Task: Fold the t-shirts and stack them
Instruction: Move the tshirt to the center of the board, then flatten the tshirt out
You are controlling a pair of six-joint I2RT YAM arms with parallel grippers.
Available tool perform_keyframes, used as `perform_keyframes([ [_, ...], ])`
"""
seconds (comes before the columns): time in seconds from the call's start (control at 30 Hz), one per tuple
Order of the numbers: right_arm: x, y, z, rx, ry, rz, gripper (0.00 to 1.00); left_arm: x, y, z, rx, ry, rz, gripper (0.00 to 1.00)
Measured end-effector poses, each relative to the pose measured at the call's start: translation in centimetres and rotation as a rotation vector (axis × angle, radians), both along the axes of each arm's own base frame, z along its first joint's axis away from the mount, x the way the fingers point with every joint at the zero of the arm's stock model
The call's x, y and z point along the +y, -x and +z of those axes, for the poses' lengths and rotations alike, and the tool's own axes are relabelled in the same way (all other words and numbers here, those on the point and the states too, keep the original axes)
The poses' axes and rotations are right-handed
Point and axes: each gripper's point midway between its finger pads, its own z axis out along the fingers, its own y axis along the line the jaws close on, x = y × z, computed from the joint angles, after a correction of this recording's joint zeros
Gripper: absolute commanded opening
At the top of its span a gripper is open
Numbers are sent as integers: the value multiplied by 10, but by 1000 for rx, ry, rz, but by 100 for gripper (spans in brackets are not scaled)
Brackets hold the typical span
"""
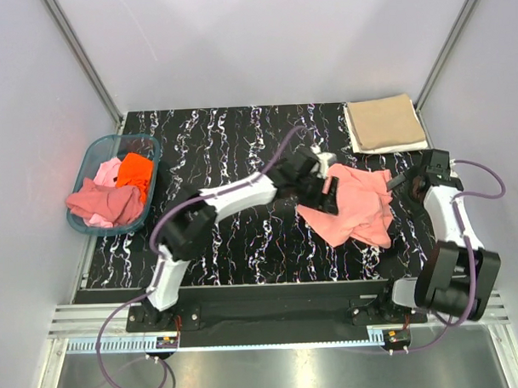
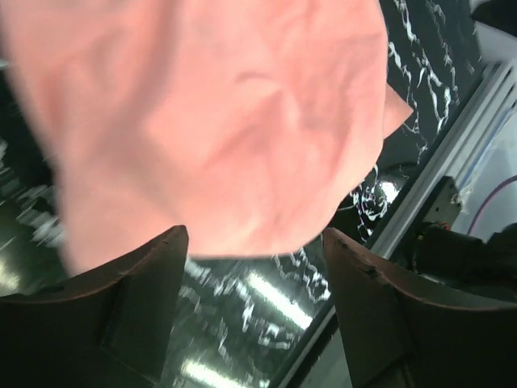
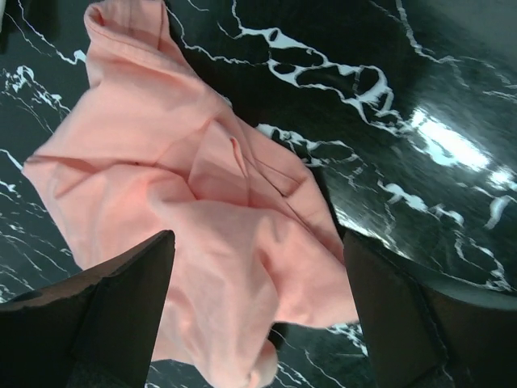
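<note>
A salmon-pink t-shirt (image 1: 353,209) lies crumpled on the black marble table, right of centre. It fills the left wrist view (image 2: 218,121) and lies below the right wrist camera (image 3: 202,242). My left gripper (image 1: 324,187) is open at the shirt's left edge, nothing between its jaws (image 2: 254,267). My right gripper (image 1: 405,187) is open just right of the shirt, its jaws (image 3: 254,323) wide above the fabric. A tan t-shirt (image 1: 384,123) lies folded at the back right. Orange, light pink and dusty rose t-shirts (image 1: 114,192) are heaped in the teal basket.
The translucent teal basket (image 1: 92,154) stands at the table's left edge. Grey walls and metal posts close in the back and sides. The metal rail (image 1: 280,317) runs along the near edge under the arm bases.
</note>
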Motion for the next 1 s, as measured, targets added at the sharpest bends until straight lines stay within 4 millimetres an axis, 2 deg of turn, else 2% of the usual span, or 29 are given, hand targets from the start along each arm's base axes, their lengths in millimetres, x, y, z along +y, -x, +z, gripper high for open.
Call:
perform_keyframes([
  [0.13,0,-18,-21,7,-81,7,90,-46,10,-20,-27,-14,-82,74],
  [0.17,1,-22,-25,7,-100,13,89,-54,11,-25,-30,-14,-94,72],
  [0.23,3,-27,-31,7,-130,23,89,-66,12,-35,-28,-19,-106,37],
  [0.27,5,-30,-32,0,-143,30,87,-67,12,-42,-20,-30,-106,23],
  [0.3,5,-32,-31,-6,-150,34,86,-66,13,-48,-13,-42,-109,0],
  [0.37,6,-35,-29,-24,-153,48,83,-61,12,-54,0,-63,-111,0],
  [0.43,7,-37,-25,-39,-149,56,82,-52,5,-50,14,-63,-92,0],
  [0.47,6,-37,-22,-48,-143,61,82,-42,1,-43,22,-56,-73,0],
  [0.57,6,-38,-10,-89,-125,69,79,17,-26,-15,54,-48,49,0],
  [0.67,7,-40,0,-130,-118,79,77,112,-87,26,42,2,284,0],
  [0.7,8,-41,-1,-136,-123,86,76,141,-106,34,35,18,360,2],
  [0.73,10,-41,-2,-138,-132,94,74,175,-128,39,27,30,449,7],
  [0.77,14,-41,-5,-137,-149,105,72,201,-143,38,32,31,515,27],
  [0.8,17,-40,-10,-132,-167,117,71,221,-153,34,39,23,566,32],
  [0.87,25,-39,-18,-118,-208,136,68,242,-155,15,93,-16,627,41],
  [0.93,30,-36,-28,-96,-242,146,67,246,-146,-4,126,-91,644,55],
  [1.0,34,-33,-35,-81,-262,147,65,244,-132,-15,134,-171,647,59],
])
